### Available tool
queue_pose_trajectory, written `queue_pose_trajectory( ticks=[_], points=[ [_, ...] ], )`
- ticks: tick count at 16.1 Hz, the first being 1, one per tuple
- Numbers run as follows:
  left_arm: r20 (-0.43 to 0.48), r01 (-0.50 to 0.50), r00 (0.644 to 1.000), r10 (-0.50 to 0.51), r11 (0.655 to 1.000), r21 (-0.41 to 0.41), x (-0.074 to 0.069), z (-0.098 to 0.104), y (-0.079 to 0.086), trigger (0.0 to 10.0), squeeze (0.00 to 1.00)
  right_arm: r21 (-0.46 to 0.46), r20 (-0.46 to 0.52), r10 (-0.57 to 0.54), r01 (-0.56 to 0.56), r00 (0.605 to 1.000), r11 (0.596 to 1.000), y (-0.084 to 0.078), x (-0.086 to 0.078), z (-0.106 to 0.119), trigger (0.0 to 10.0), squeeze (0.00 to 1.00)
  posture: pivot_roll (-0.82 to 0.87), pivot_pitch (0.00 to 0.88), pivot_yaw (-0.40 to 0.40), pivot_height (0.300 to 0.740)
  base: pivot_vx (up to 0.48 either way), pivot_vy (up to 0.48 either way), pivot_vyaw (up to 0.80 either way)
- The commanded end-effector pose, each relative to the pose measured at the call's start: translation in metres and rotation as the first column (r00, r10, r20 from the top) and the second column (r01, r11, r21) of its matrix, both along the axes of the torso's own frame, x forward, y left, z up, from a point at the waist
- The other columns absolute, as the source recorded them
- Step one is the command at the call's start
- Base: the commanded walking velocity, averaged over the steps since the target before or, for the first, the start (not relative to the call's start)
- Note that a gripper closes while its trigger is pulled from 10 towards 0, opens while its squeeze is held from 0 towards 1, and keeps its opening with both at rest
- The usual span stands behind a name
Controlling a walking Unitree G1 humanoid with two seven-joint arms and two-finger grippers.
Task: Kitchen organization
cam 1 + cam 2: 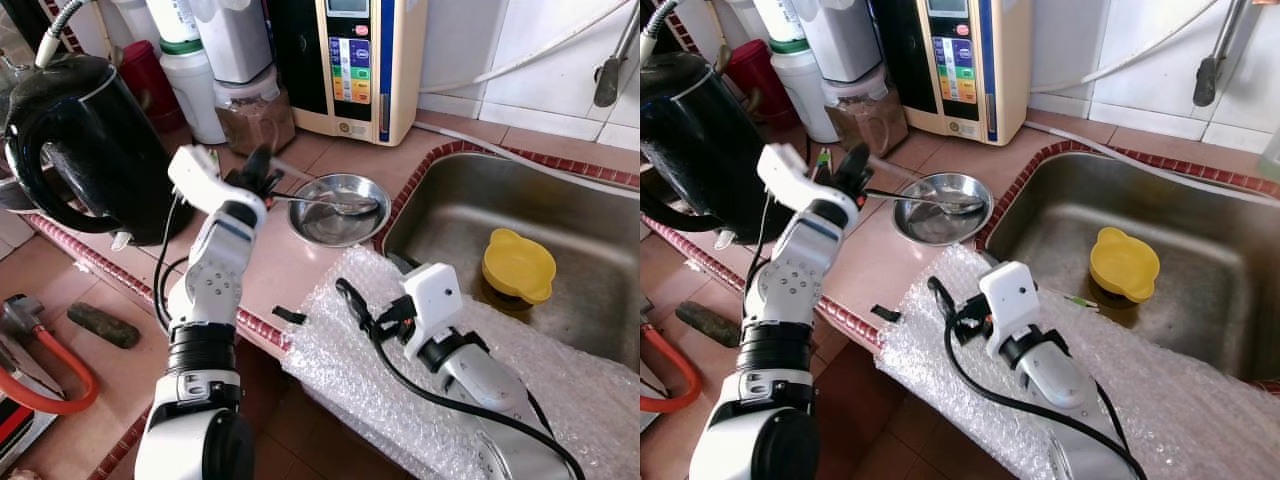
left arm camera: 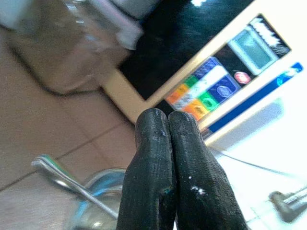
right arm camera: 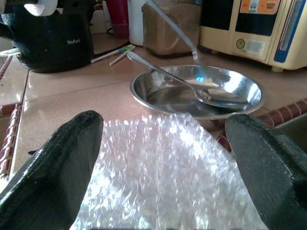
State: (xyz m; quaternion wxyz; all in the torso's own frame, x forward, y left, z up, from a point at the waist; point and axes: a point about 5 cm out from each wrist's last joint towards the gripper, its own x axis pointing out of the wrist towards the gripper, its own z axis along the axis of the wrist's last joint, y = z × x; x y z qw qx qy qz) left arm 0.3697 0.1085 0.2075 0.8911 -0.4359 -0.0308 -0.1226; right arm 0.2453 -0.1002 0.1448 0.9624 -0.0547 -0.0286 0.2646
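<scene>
A steel bowl sits on the tiled counter beside the sink, with a spoon lying in it and a second utensil held up over it by my left gripper. My left gripper hovers just left of the bowl, by the utensil handles. Its fingers are pressed shut with the second utensil's handle between them. My right gripper stands open over a sheet of bubble wrap at the counter's front edge, pointing at the bowl. Nothing is between its fingers.
A black kettle stands at the left, close to my left arm. Jars and a water machine line the back wall. The steel sink on the right holds a yellow lid.
</scene>
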Motion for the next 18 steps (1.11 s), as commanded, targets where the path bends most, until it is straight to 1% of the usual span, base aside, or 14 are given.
queue_pose_trajectory(
  ticks=[1,3,5,6,7,9,12,15,16,18],
  points=[
    [0.046,0.023,0.999,-0.024,1.000,0.010,-0.001,0.012,-0.003,0.0,0.00,0.003,0.010,0.004,-0.004,1.000,1.000,0.002,0.001,0.001,10.0,0.00,-0.23,0.084,0.183,0.740,0.000,0.000,0.00],
    [0.055,0.064,0.996,-0.066,0.997,0.034,-0.002,0.014,-0.011,0.0,0.00,0.002,0.012,-0.002,0.002,1.000,1.000,0.002,0.001,0.001,10.0,0.00,-0.24,0.079,0.187,0.740,0.000,0.000,0.00],
    [0.057,0.085,0.994,-0.088,0.995,0.053,-0.004,0.013,-0.014,0.0,0.00,0.002,0.020,-0.013,0.013,1.000,1.000,0.000,0.001,0.002,10.0,0.00,-0.24,0.077,0.189,0.740,0.000,0.000,0.00],
    [0.075,0.106,0.991,-0.112,0.991,0.085,-0.005,0.014,-0.017,0.0,0.00,0.005,0.035,-0.029,0.029,0.999,1.000,-0.001,0.003,0.005,10.0,0.00,-0.24,0.077,0.190,0.740,0.000,0.000,0.00],
    [0.094,0.137,0.984,-0.148,0.983,0.119,-0.007,0.016,-0.022,0.0,0.00,0.005,0.051,-0.038,0.037,0.998,0.999,-0.001,0.005,0.008,10.0,0.00,-0.24,0.077,0.190,0.740,0.000,0.000,0.00],
    [0.135,0.194,0.966,-0.220,0.963,0.185,-0.012,0.019,-0.034,0.0,0.00,-0.026,0.098,-0.037,0.039,0.995,0.999,0.001,0.008,0.014,10.0,0.00,-0.24,0.074,0.191,0.740,0.000,0.000,0.00],
    [0.154,0.249,0.943,-0.296,0.932,0.265,-0.021,0.017,-0.050,0.0,0.00,-0.073,0.189,-0.058,0.073,0.980,0.995,0.003,0.016,0.026,10.0,0.00,-0.24,0.070,0.189,0.740,0.000,0.000,0.00],
    [0.156,0.275,0.932,-0.328,0.918,0.286,-0.027,0.014,-0.057,0.0,0.00,-0.104,0.241,-0.113,0.142,0.964,0.984,0.000,0.025,0.031,10.0,0.00,-0.24,0.072,0.187,0.740,0.000,0.000,0.00],
    [0.167,0.281,0.924,-0.343,0.908,0.309,-0.030,0.014,-0.060,0.0,0.00,-0.128,0.272,-0.158,0.198,0.949,0.972,-0.006,0.030,0.032,10.0,0.00,-0.24,0.073,0.187,0.740,0.000,0.000,0.00],
    [0.174,0.286,0.921,-0.349,0.907,0.309,-0.032,0.015,-0.062,0.0,0.00,-0.155,0.264,-0.167,0.212,0.950,0.965,-0.009,0.034,0.029,10.0,0.00,-0.24,0.073,0.186,0.740,0.000,0.000,0.00]
  ],
)
